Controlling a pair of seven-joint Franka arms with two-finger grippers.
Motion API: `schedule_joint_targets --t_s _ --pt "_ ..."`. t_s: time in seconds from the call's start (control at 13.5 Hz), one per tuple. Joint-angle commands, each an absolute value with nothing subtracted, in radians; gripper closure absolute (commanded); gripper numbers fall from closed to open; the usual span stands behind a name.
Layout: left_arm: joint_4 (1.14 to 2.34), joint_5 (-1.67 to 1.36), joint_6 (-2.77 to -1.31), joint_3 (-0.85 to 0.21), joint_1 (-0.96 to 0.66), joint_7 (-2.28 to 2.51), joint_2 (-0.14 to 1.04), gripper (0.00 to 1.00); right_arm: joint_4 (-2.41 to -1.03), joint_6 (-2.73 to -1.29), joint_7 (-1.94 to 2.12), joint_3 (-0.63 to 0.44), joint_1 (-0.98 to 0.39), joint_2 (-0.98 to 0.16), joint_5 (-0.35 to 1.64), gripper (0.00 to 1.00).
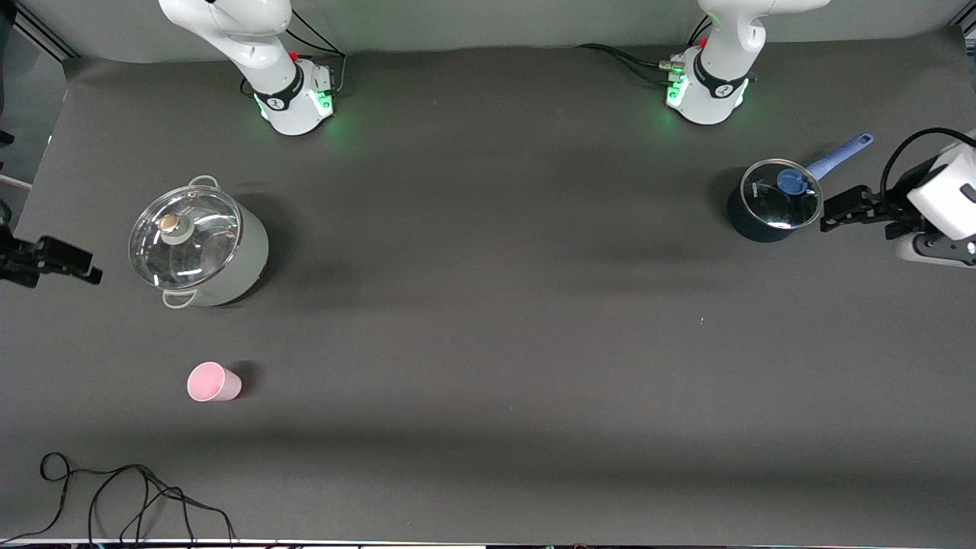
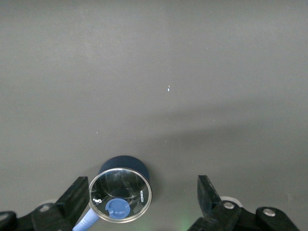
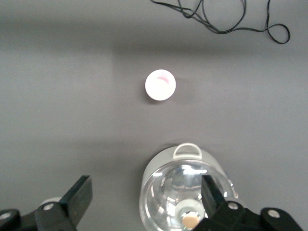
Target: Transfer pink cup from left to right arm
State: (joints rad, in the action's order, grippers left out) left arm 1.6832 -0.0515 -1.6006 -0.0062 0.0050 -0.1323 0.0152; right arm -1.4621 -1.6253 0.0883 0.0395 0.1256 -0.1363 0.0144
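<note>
One pink cup [image 1: 213, 382] stands upright on the table [image 1: 488, 343] toward my right arm's end, nearest the front camera; neither of my claws touches it. Farther back, well apart from it, sits the pale lidded pot [image 1: 198, 250]. My right gripper [image 3: 144, 197] hangs spread wide, empty, beside and above that pot. At the other end, my left gripper [image 2: 144, 199] hangs spread and empty next to the dark blue saucepan [image 1: 774, 200]; its lid [image 1: 783, 194] looks like glass, though I can't be sure.
</note>
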Motion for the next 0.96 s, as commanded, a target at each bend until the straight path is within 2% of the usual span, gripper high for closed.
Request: schedule_joint_targets --t_s 0.0,0.37,0.67,0.89 --pt "1.687 -0.032 -1.583 0.003 -0.029 -0.062 -0.017 0.0 -1.506 -1.597 0.017 0.029 0.066 -0.069 0.006 0.0" --pt "1.664 -0.032 -1.601 0.067 -0.055 -0.074 -0.002 0.0 -1.617 -1.595 0.026 0.017 0.037 0.047 0.003 0.0" --pt "1.664 -0.031 -1.601 0.072 -0.058 -0.074 0.009 0.0 -1.638 -1.626 0.034 -0.043 -0.015 0.035 -0.069 0.0" --pt "1.66 -0.031 -1.603 0.071 -0.058 -0.074 0.011 0.0 -1.644 -1.649 0.046 -0.044 -0.014 0.023 -0.069 0.0"
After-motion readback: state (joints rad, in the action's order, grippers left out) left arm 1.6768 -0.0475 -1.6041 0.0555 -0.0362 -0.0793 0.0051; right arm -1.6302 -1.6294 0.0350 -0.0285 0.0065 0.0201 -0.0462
